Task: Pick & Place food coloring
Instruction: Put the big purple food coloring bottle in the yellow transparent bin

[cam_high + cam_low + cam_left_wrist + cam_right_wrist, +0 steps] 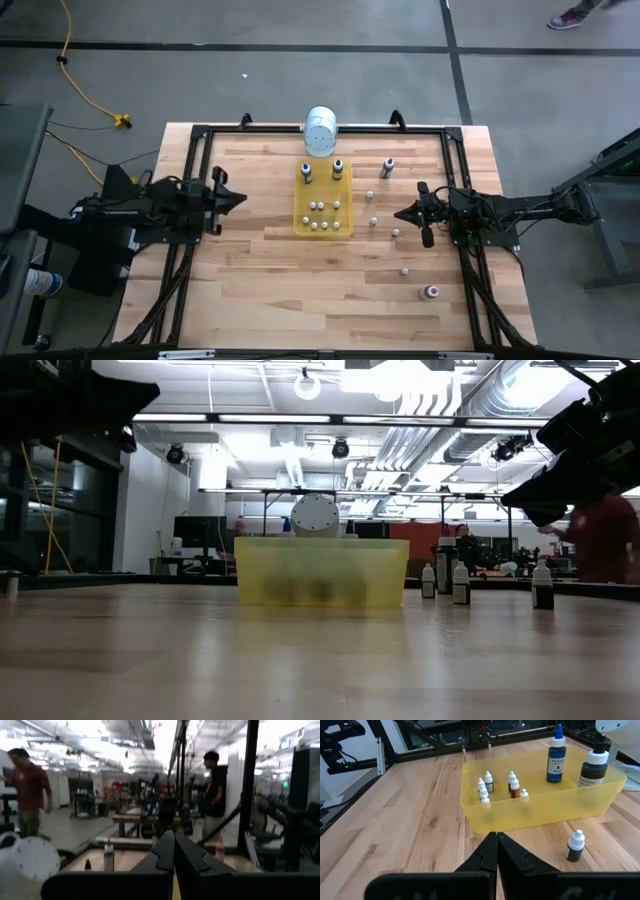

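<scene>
Currently right gripper [398, 213] hovering with fingers pressed together, empty; small bottle [575, 845] standing just beside tray [540, 815], near it. Left gripper [243, 198] waiting left, likewise closed.

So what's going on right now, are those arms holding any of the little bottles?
Left gripper shut, empty, left of tray. Right gripper shut, empty, right of tray. Several food coloring bottles in yellow tray; others loose on table. Nothing blocking.

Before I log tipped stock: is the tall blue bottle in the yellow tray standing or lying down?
Upright. The blue bottle stands on its base in the yellow tray with its cap pointing up.
</scene>
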Tool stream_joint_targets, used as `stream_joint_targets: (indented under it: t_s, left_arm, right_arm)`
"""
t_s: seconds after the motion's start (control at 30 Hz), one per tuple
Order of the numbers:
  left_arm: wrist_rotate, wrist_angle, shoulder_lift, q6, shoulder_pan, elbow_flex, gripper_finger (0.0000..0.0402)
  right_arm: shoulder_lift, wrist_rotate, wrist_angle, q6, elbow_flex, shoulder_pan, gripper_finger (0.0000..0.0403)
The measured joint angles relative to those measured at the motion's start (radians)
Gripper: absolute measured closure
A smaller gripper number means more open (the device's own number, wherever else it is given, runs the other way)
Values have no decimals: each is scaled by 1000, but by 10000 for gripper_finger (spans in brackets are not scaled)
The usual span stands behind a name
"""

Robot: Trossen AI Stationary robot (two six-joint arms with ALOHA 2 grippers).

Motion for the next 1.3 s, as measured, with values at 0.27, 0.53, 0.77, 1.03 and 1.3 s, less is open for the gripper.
stream_joint_targets:
  t_s: [0.27,0.53,0.77,1.03,1.3]
  left_arm:
    - [-8,-161,0,16,0,-1,401]
    - [-8,-259,0,23,0,-1,401]
    - [-8,-259,0,24,0,-1,401]
    - [-6,-260,0,23,0,-1,402]
    - [-3,-261,0,23,0,-1,401]
  right_arm:
    - [0,0,0,0,0,0,402]
    - [0,0,0,0,0,0,402]
    - [0,0,0,0,0,0,402]
    - [0,0,0,0,0,0,402]
    - [0,0,0,0,0,0,402]
